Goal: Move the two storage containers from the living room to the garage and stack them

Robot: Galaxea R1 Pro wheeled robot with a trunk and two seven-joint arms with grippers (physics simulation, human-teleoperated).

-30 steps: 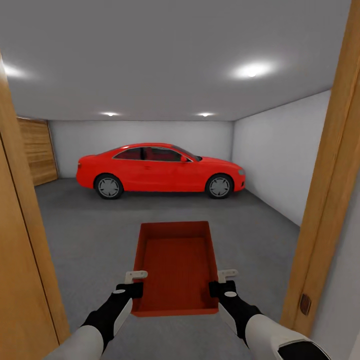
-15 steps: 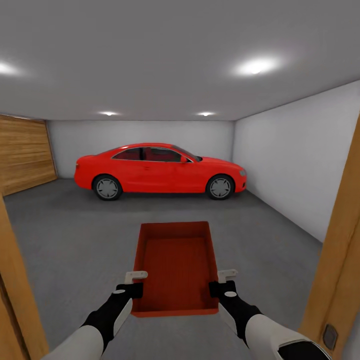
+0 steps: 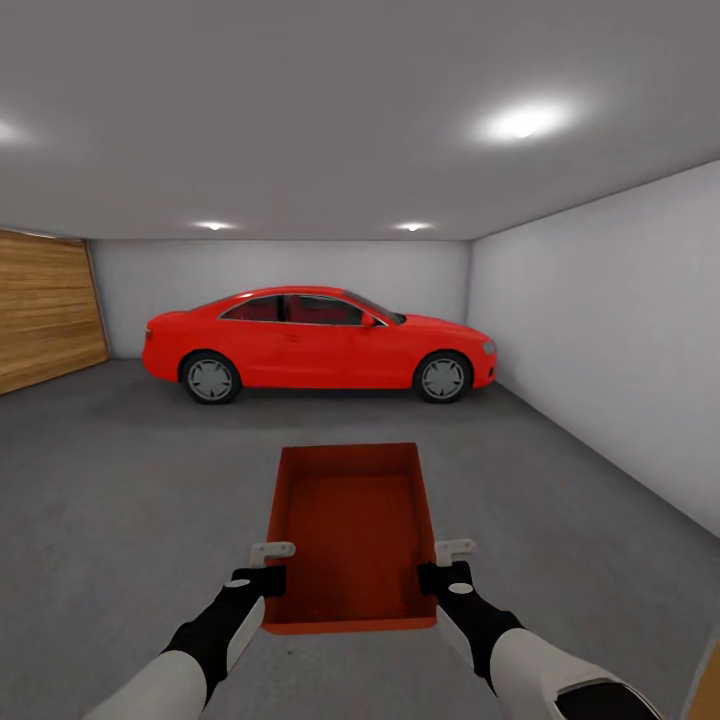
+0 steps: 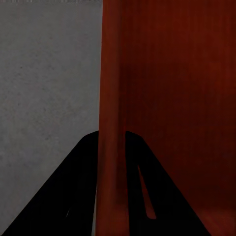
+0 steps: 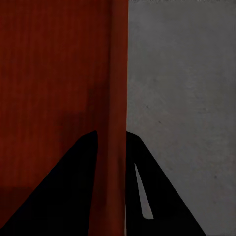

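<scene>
One red-orange storage container [image 3: 350, 530] hangs in front of me above the garage's dark grey concrete floor [image 3: 140, 480], lidless and empty. My left gripper [image 3: 268, 582] is shut on its left wall [image 4: 110, 98] near the near corner. On the opposite wall [image 5: 117, 88] my right gripper [image 3: 436, 580] is shut in the same way. In each wrist view the thin red wall runs between two black fingers [image 4: 73, 196] [image 5: 73, 191], with grey concrete beside it.
A red car [image 3: 315, 342] is parked broadside at the far end of the garage. The wide wooden-plank door [image 3: 45, 310] fills the left wall. A plain white wall [image 3: 600, 330] runs along the right. A sliver of wooden door frame [image 3: 708, 680] shows at the lower right.
The whole view has moved forward through the doorway: the left wooden frame post has slid out of the picture, and the right one almost has. Container and grippers keep the same place in view.
</scene>
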